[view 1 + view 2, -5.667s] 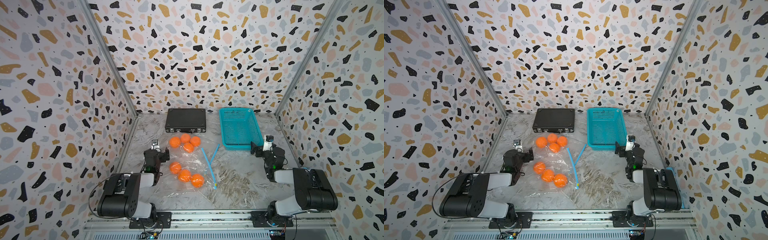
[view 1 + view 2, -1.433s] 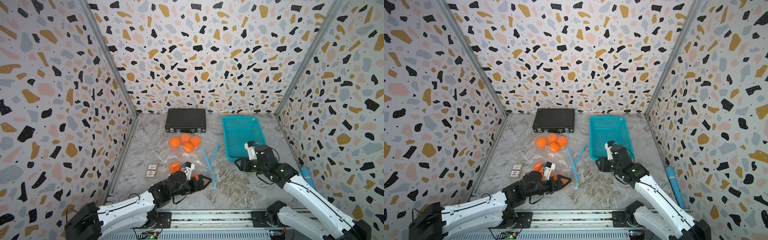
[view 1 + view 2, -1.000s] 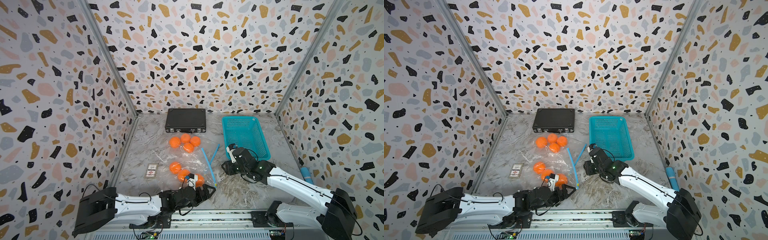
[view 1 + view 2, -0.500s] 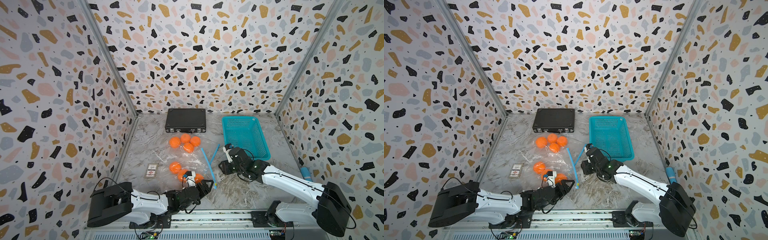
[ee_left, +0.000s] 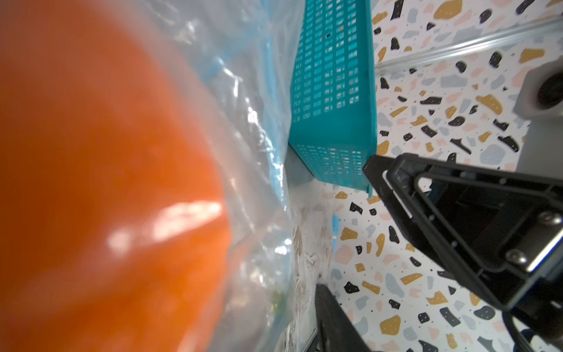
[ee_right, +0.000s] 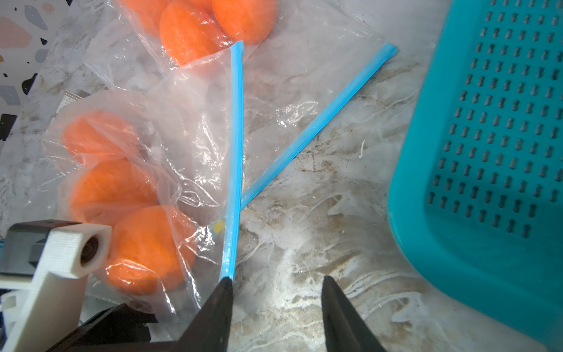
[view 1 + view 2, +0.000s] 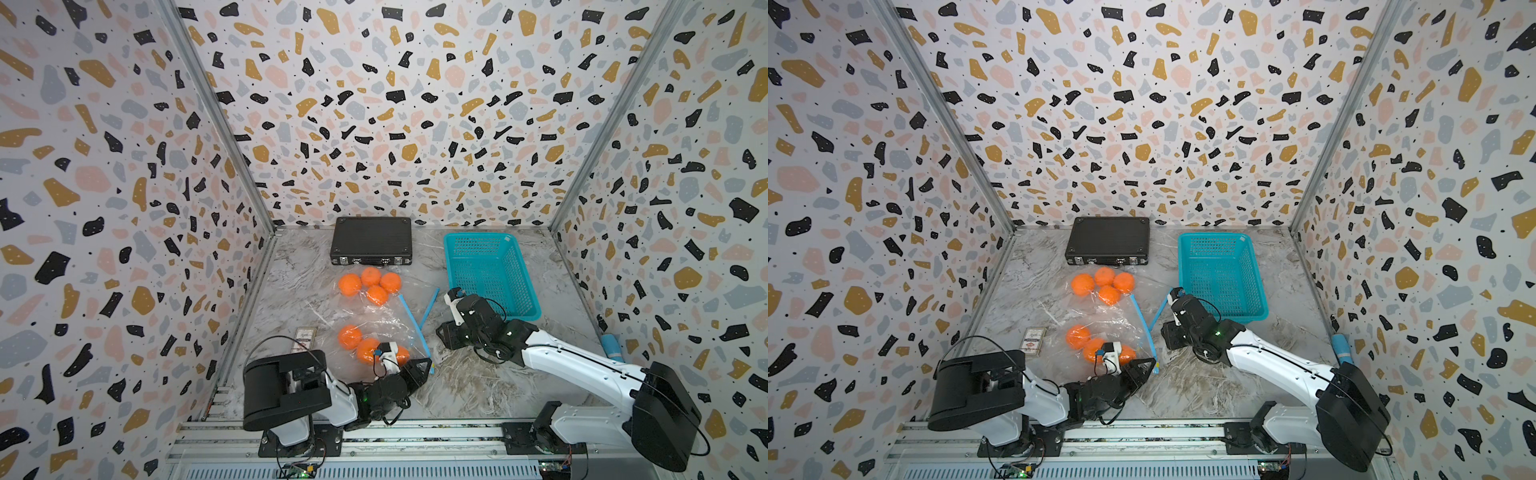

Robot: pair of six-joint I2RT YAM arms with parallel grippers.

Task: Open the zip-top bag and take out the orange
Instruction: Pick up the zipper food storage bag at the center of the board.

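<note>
A closed black case (image 7: 371, 240) lies flat at the back of the marbled tabletop (image 7: 478, 386), with a teal mesh basket (image 7: 490, 274) beside it to the right. A small flat packet (image 7: 305, 334) lies nearer the left wall, and a blue cylinder (image 7: 611, 347) rests against the right wall. Speckled walls (image 7: 395, 104) close in three sides

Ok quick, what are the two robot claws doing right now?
Left gripper: closing, at the corner of the clear plastic zip-top bag.
Right gripper: open, empty.
</note>
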